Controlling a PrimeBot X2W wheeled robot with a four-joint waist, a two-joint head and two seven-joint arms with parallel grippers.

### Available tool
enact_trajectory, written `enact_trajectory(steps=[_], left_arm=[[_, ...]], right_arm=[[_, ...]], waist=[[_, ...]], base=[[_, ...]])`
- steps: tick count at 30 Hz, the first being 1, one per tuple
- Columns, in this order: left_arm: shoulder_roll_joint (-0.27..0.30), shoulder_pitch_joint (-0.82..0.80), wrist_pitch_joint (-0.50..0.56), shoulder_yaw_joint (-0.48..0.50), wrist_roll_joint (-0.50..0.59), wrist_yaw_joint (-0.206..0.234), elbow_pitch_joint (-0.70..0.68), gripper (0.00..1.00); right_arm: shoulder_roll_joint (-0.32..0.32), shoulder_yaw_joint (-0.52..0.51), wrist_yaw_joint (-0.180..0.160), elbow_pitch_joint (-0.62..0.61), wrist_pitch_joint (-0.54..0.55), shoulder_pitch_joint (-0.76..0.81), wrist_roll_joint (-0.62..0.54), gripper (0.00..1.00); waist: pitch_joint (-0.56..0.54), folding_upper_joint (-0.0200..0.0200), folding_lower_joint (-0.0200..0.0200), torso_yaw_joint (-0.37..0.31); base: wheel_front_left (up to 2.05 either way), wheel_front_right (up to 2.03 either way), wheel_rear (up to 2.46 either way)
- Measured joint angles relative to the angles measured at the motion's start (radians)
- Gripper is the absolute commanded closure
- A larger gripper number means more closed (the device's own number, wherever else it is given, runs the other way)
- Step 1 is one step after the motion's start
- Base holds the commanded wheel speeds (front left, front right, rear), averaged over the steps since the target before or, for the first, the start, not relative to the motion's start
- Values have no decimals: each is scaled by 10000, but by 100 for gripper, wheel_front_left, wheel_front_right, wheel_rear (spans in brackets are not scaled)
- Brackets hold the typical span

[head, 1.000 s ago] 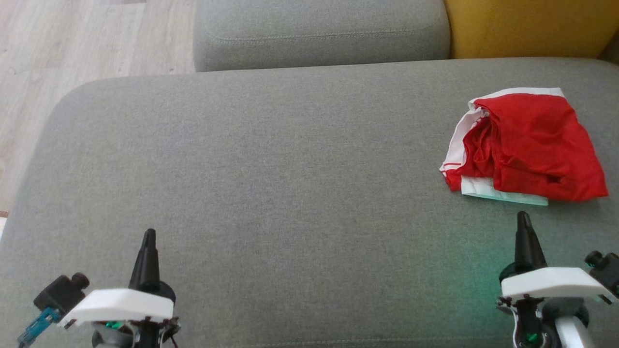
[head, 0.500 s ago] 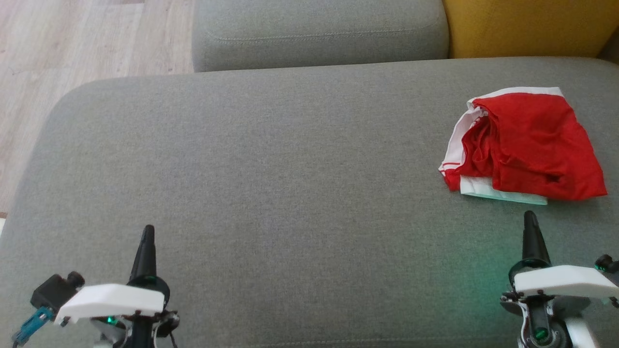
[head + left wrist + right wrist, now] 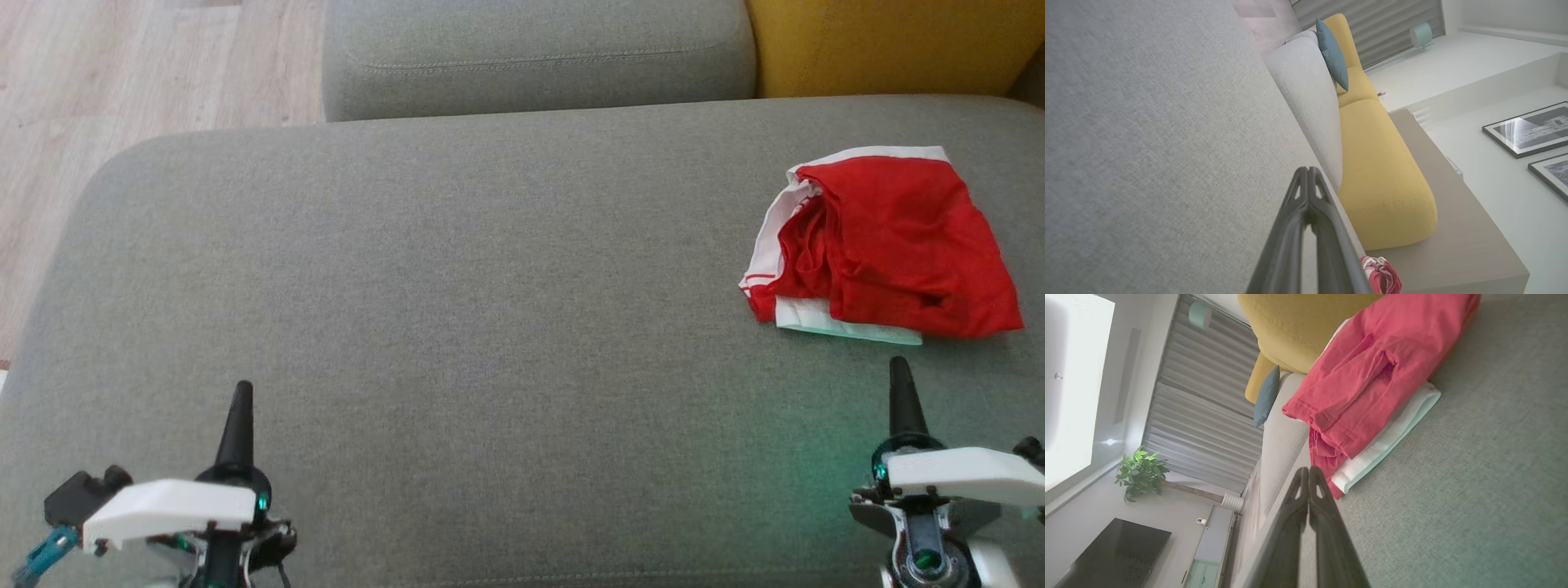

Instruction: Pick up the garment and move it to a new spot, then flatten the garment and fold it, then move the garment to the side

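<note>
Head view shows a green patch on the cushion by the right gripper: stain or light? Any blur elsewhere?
Head view: a soft green glow on the cushion beside the right gripper, likely light, not a stain; garment sharp. Right wrist view: bright patch at upper left blown out, same green tint lower right. Left wrist view: near cushion soft.

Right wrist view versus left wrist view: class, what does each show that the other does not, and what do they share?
Right wrist view: a potted plant, a dark screen and the shut right gripper, close to the red garment. Left wrist view: framed pictures and the shut left gripper. Shared: the red garment, the grey cushion, the yellow seat, the blue pillow and the slatted blinds.
</note>
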Motion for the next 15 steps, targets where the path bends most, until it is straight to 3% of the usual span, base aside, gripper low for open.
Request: enact_trajectory(steps=[15], left_arm=[[8, -151, 414, 268, -1492, -86, 75, 100]], right_arm=[[0, -203, 0, -151, 376, -3, 1670, 100]], waist=[[6, 0, 0, -32]], base=[[0, 0, 0]])
